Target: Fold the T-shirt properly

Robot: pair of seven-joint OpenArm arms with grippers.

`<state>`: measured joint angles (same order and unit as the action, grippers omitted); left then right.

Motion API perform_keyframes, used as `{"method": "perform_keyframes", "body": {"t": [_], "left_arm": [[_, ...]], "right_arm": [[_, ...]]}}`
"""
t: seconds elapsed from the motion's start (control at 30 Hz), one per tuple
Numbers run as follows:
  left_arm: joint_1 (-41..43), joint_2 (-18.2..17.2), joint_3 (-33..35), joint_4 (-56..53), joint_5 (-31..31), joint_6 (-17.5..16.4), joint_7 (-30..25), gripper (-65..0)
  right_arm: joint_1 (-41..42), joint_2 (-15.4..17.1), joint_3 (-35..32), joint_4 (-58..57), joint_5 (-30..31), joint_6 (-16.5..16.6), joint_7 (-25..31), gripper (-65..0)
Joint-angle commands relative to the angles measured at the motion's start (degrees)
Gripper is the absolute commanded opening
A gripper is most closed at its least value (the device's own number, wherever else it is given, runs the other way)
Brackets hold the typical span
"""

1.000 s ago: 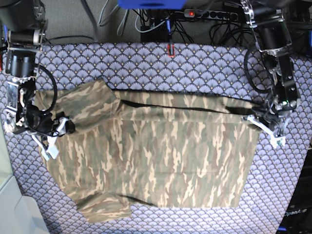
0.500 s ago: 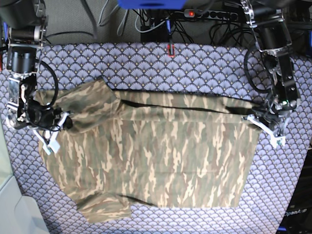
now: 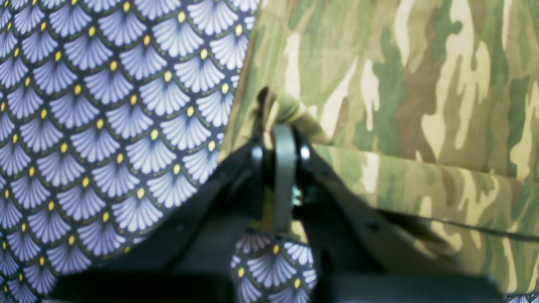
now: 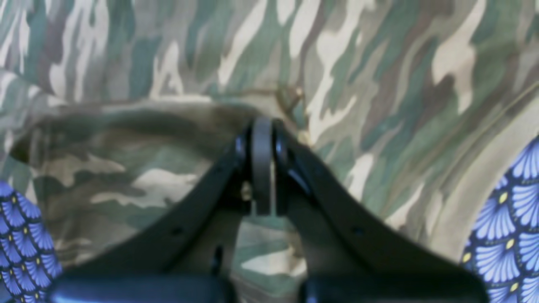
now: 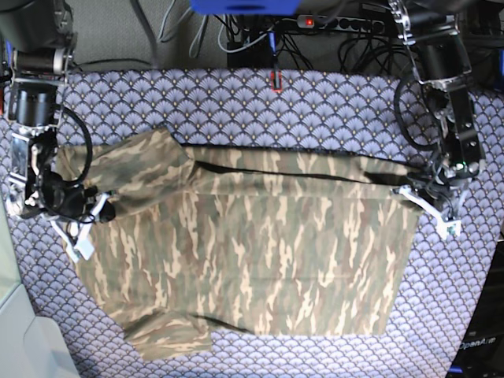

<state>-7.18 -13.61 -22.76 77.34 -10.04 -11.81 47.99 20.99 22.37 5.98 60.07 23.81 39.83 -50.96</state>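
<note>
While the purple-grey fan-scale tablecloth [image 5: 260, 102] carries everything here, we see the camouflage T-shirt [image 5: 260, 252] spread across its middle, with the hem end toward the cloth's right edge in the base view, the sleeves toward its left edge, and the far side already turned over so a dark strip of inner fabric shows along the fold. We judge the main risk to be an uneven lift: both arms hold only small pinches, so if one rises or travels faster than the other, the wide body panel would skew and the next fold would land crooked. The left gripper [image 3: 283, 139] is clamped tight on a little bunch of the hem corner near the cloth's right edge; the bunch is thin, and we think it could slide out once the shirt's weight hangs from it. The right gripper [image 4: 262, 139] has its jaws pressed together at the sleeve-and-shoulder region near the left edge, with camouflage fabric bunched right at the tips, though we cannot tell how many layers it has caught; taking one layer alone would let the sleeve beneath trail and crumple. A low drag could also ruck the tablecloth under the shirt.
</note>
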Motion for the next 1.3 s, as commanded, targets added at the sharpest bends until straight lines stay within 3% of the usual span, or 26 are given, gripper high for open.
{"method": "perform_keyframes", "body": {"t": [0.0,0.1,0.27,0.43,0.73,0.9,1.1,1.17,1.27], "left_arm": [[-1.0,-0.8,-0.2,0.9,0.0,0.1,-1.0,-64.5],[-1.0,-0.8,-0.2,0.9,0.0,0.1,-1.0,-64.5],[-1.0,-0.8,-0.2,0.9,0.0,0.1,-1.0,-64.5],[-0.3,-0.8,-0.2,1.2,0.0,0.1,-1.0,-64.5],[-0.2,-0.8,-0.2,1.2,0.0,0.0,-0.8,-64.5],[-0.2,-0.8,-0.2,1.2,0.0,0.0,-0.5,-64.5],[-0.2,-0.8,-0.2,1.2,0.0,0.0,-0.5,-64.5],[-0.2,-0.8,-0.2,1.2,0.0,0.1,-0.5,-64.5],[-0.2,-0.8,-0.2,1.2,0.0,0.1,-0.5,-64.5]], "right_arm": [[1.4,1.1,0.4,0.7,0.6,0.2,0.8,-64.3],[0.9,0.9,0.4,0.7,0.6,0.2,0.8,-57.3],[0.0,0.8,0.5,0.6,0.7,0.2,1.0,-38.5],[-0.1,0.7,0.5,0.6,0.7,0.2,1.0,-31.0],[-0.1,0.7,0.5,0.4,0.7,0.2,2.4,-30.6],[0.5,0.8,0.2,-7.9,0.7,0.2,5.7,-30.5],[0.0,0.7,0.2,-8.4,0.7,0.2,6.3,-31.9],[-0.1,0.6,0.2,-8.4,0.7,0.2,6.3,-36.7],[-0.1,0.6,0.2,-8.4,0.7,0.2,6.3,-51.8]]}}
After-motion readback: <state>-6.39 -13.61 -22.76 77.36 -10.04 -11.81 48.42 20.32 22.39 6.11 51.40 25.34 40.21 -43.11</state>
